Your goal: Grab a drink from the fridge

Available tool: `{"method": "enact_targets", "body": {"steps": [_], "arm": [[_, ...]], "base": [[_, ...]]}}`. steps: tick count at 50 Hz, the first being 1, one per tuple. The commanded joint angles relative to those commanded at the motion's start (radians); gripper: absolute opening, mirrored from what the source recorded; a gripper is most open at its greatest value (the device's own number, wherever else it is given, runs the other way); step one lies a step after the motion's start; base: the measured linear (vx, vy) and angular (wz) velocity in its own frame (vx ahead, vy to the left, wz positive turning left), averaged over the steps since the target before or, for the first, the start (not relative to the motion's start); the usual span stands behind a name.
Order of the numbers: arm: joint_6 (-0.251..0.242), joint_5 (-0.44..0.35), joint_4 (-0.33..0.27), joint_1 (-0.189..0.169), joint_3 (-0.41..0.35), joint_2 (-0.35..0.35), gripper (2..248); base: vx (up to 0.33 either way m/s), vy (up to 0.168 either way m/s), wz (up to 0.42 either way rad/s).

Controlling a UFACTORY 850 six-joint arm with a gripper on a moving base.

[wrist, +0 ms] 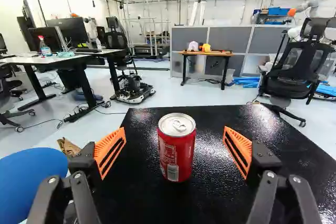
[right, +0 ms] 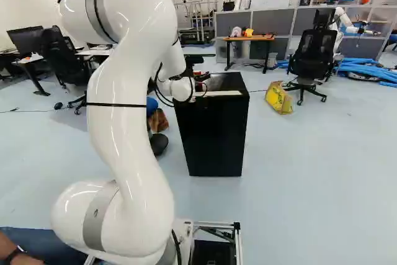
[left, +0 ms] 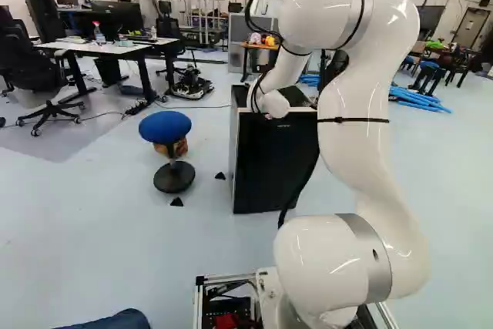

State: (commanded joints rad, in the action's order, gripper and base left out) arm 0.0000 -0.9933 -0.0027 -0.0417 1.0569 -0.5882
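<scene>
1. The claw [wrist: 175, 131] stands wide apart.
2. The red can [wrist: 173, 156] is upright on the black fridge [right: 214, 134], lined up centrally.
3. Check the can sits deep enough, then close evenly and gently to avoid denting.

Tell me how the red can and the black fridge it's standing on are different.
The can is red with a silver lid, while the fridge is mostly black. The can is small and round-sided; the fridge is a much bigger box with flat sides. The can stands on the fridge's top, between the open fingers of the gripper, while the fridge stands on the floor. Both are upright.
</scene>
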Motion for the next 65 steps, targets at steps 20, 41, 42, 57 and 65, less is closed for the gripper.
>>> {"method": "enact_targets", "body": {"steps": [20,41,42,57,65], "arm": [[0.000,0.023,0.026,-0.003,0.063,-0.074,247],[0.000,0.023,0.026,-0.003,0.079,-0.094,247],[0.000,0.023,0.026,-0.003,0.079,-0.094,247],[0.000,0.023,0.026,-0.003,0.079,-0.094,159],[0.000,0.023,0.026,-0.003,0.079,-0.094,121]], "base": [[0.000,0.000,0.000],[0.000,0.000,0.000],[0.000,0.000,0.000],[0.000,0.000,0.000],[0.000,0.000,0.000]]}}
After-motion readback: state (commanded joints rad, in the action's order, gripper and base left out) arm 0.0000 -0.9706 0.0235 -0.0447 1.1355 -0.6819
